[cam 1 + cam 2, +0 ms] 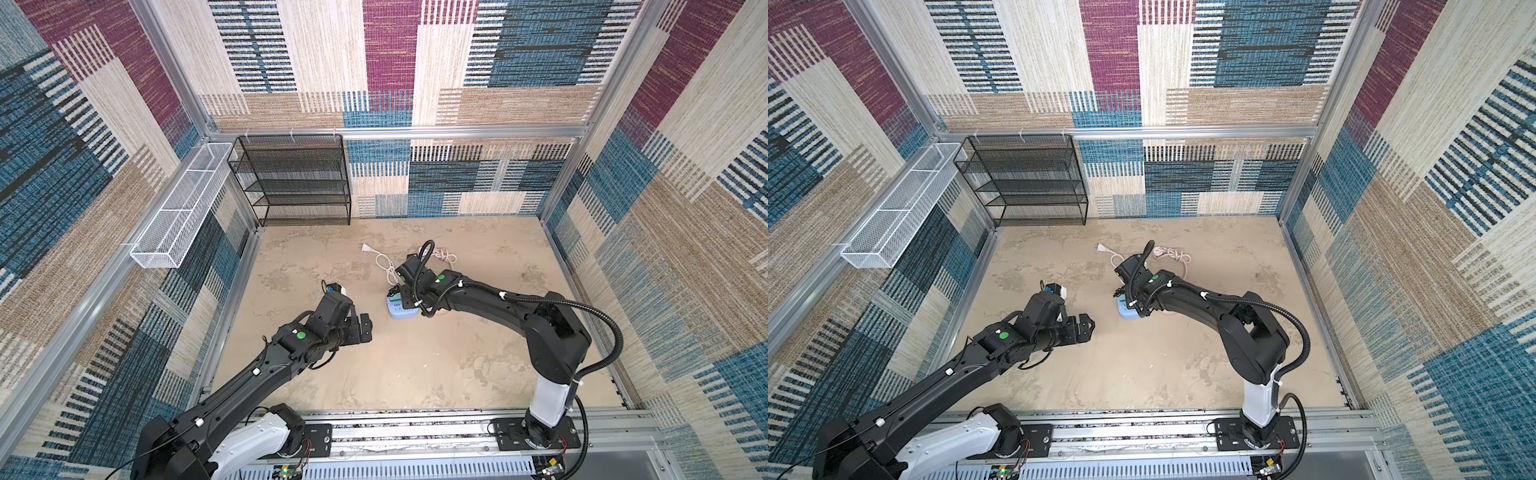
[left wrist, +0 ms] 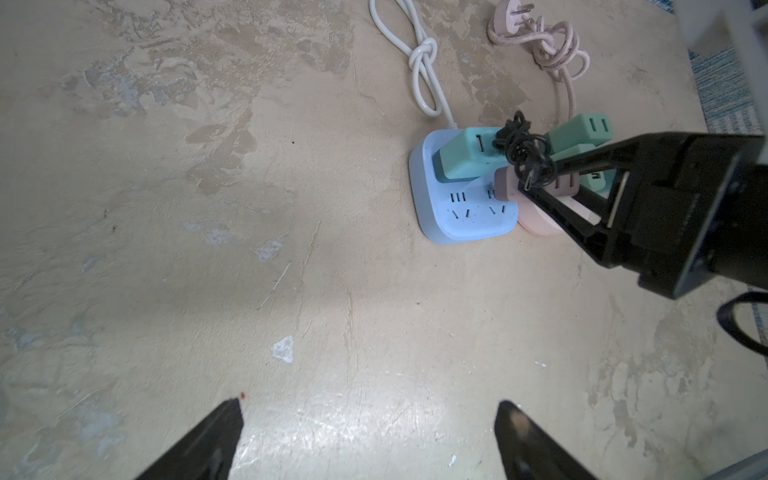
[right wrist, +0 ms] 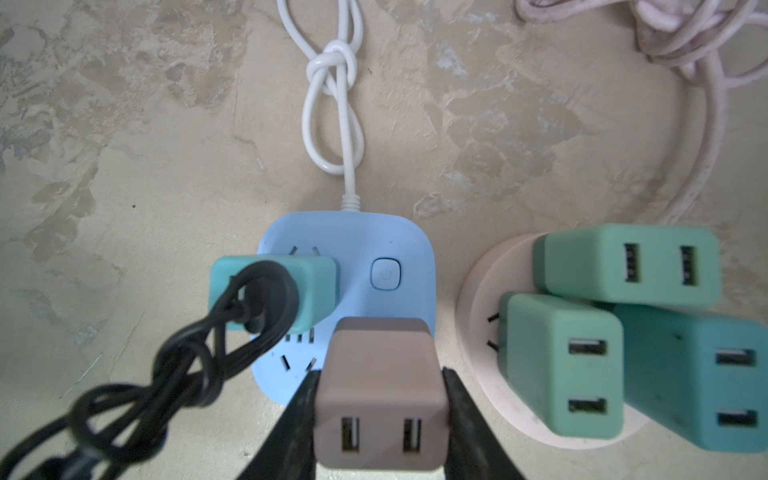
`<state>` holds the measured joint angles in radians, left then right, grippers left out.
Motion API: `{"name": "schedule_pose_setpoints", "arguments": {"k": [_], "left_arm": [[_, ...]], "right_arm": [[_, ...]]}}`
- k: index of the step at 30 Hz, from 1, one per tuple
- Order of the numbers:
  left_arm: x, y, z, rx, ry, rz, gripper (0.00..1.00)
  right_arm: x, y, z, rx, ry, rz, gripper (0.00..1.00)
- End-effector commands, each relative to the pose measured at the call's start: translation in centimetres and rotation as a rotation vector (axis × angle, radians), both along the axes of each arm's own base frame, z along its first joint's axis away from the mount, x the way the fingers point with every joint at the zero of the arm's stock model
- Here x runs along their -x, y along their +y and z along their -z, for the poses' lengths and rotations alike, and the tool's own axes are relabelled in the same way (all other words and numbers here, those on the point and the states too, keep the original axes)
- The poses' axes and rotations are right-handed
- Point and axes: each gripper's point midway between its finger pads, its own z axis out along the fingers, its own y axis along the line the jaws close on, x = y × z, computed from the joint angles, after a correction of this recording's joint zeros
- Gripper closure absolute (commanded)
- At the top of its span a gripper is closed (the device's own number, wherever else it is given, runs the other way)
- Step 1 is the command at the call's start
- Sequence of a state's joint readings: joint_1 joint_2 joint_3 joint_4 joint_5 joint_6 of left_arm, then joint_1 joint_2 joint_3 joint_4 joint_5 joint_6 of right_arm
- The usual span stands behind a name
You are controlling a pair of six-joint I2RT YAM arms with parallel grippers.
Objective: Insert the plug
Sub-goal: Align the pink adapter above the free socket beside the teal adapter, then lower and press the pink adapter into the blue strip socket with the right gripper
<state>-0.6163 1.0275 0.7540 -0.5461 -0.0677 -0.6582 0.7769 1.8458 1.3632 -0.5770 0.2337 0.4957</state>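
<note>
Right wrist: brown plug (image 3: pixel 380 353) pinched in right end effector (image 3: pixel 380 374), left end effector (image 2: pixel 370 406) wide; risked jamming on blue strip (image 3: pixel 386 237) from misalignment.

mauve plug (image 3: pixel 380 386) upright, over blue power strip (image 3: pixel 374 237)

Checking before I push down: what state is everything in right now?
Right gripper: shut on mauve two-port USB charger plug.
Mauve plug: over blue square power strip; seating hidden.
Teal charger with black cable: plugged into blue strip.
Three green chargers: plugged into round pink power strip.
Left gripper: open, empty.
</note>
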Motion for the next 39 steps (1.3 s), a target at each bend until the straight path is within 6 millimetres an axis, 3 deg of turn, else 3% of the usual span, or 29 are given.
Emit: {"name": "schedule_pose_setpoints", "arguments": {"k": [1, 9, 22, 33, 39], "left_arm": [[-0.1, -0.3, -0.1, 0.014, -0.008, 0.014, 0.0], [-0.1, -0.4, 0.1, 0.021, -0.002, 0.013, 0.0], [-0.2, -0.4, 0.6, 0.026, 0.01, 0.009, 0.0], [-0.2, -0.8, 1.1, 0.039, 0.023, 0.017, 0.0], [-0.3, -0.9, 1.3, 0.044, 0.026, 0.015, 0.0]], "right_arm": [[0.6, -0.1, 0.0, 0.002, 0.025, -0.008, 1.0], [1.0, -0.1, -0.2, 0.014, 0.02, -0.013, 1.0], [1.2, -0.5, 1.2, 0.055, 0.044, -0.012, 1.0], [2.0, -0.4, 3.9, 0.104, 0.133, -0.053, 1.0], [2.3, -0.3, 4.2, 0.12, 0.163, -0.073, 1.0]]}}
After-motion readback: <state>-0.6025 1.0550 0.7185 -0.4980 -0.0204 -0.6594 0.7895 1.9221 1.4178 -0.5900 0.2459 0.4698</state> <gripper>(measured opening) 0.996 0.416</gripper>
